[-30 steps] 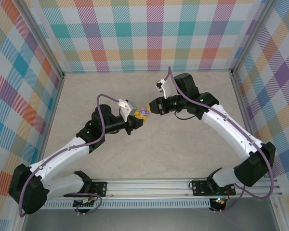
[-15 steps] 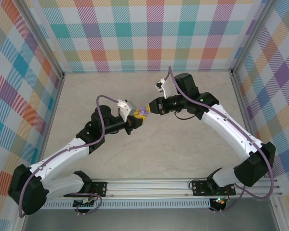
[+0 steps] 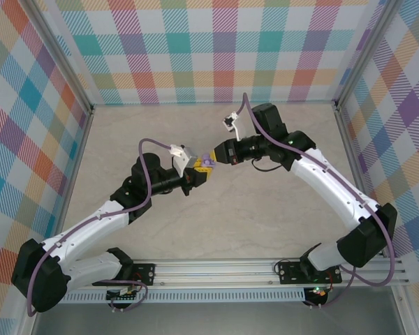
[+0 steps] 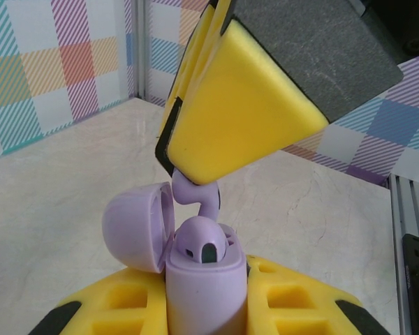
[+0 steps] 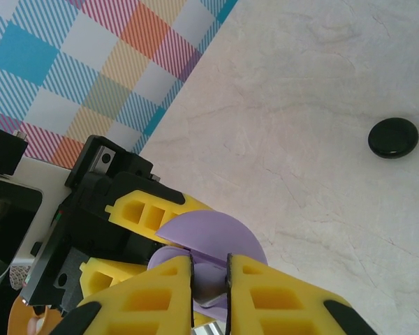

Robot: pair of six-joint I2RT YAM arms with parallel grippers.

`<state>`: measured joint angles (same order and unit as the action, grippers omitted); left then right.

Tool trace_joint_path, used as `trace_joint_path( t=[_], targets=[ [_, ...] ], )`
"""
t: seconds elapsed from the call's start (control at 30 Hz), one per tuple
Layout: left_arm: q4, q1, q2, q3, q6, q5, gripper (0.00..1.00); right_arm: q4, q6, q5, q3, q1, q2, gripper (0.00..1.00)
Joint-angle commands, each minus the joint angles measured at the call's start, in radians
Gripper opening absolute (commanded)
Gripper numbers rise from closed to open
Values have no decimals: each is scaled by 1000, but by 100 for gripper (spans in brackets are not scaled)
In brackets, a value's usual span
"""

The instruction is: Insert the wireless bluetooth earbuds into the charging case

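**Q:** Since the earlier top view, what had moved?

**A:** Our right gripper [image 3: 214, 156] had edged leftward toward the left gripper [image 3: 200, 170]. The left arm had scarcely shifted.

**Q:** Nearest to us, what did we hold?

**A:** The left gripper was clamped on the lavender charging case [image 4: 207, 289]. The case stood upright with its lid [image 4: 136, 230] hinged open, and one seated earbud [image 4: 202, 246] was already in its well. Just above, the second earbud [image 4: 197, 197] hung pinched between the right gripper's yellow fingers [image 4: 244, 118]. We could not tell whether it touched the seated one. Farther off, a small black round object [image 5: 393, 137] lay on the table [image 5: 321, 84].

**Q:** How did we judge the handling?

**A:** We judged the earbud very light, rigid and glossy, hence prone to slip or twist. A hold across its upper body, leaving the lower part free to enter the empty well, seemed best. The case wanted a firm side grip below the hinge. Against the earlier view, the gap between the grippers had narrowed.
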<state>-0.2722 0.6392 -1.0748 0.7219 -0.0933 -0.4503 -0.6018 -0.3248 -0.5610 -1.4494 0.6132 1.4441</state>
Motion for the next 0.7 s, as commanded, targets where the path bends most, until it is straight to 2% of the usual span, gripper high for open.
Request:
trace_joint_path(
  t=[0.0,0.23,0.67],
  targets=[
    [-126,10,19,17,10,1,20,-69,8,-66,-6,18,27,16],
    [-121,9,0,18,23,5,20,-90,18,-54,14,17,46,16],
    [-130,10,-8,19,41,31,20,-102,27,-80,52,17,57,25]
  ],
)
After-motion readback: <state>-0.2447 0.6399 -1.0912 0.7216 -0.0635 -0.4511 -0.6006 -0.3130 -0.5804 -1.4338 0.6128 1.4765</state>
